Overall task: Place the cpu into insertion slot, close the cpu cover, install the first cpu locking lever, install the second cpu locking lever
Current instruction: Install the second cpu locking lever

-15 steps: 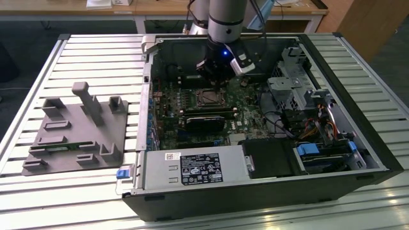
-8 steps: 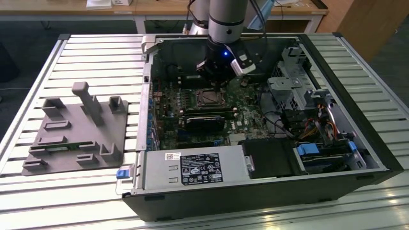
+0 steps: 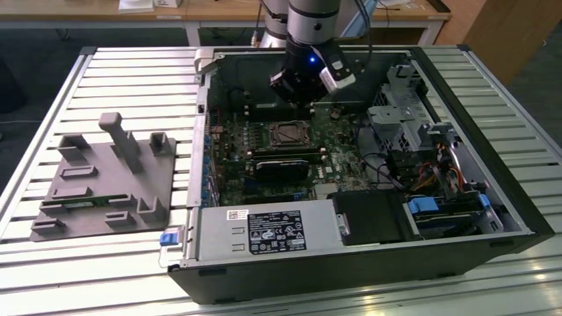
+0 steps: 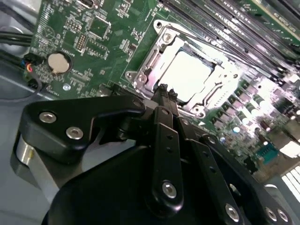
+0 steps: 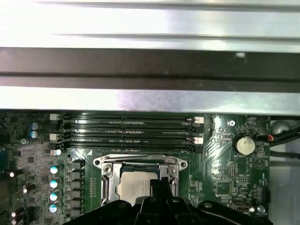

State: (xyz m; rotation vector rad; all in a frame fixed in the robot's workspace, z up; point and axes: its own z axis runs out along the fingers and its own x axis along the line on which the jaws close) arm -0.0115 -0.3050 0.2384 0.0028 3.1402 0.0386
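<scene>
The hand [image 3: 303, 99] hangs inside the open computer case [image 3: 491, 217], above the board's far edge, just behind the slot [image 3: 288, 134] in the exterior view. In the second wrist view its black fingers [image 4: 165, 101] look pressed together with nothing between them, their tips poised over the slot's near rim.

The cpu [image 4: 187, 75] lies flat in the slot [image 4: 180, 70], pale top showing through the window of the cover [image 4: 154, 58], which appears to lie down over it, though glare makes that hard to judge. In the first wrist view the cpu [image 5: 133, 185] sits framed by the cover [image 5: 140, 163], with memory slots [image 5: 126, 131] just beside one edge and the case wall beyond. Board parts crowd the slot's near side. The case stands on a slatted surface [image 3: 131, 66], with a grey fixture [image 3: 105, 178] well apart toward the exterior view's left.
</scene>
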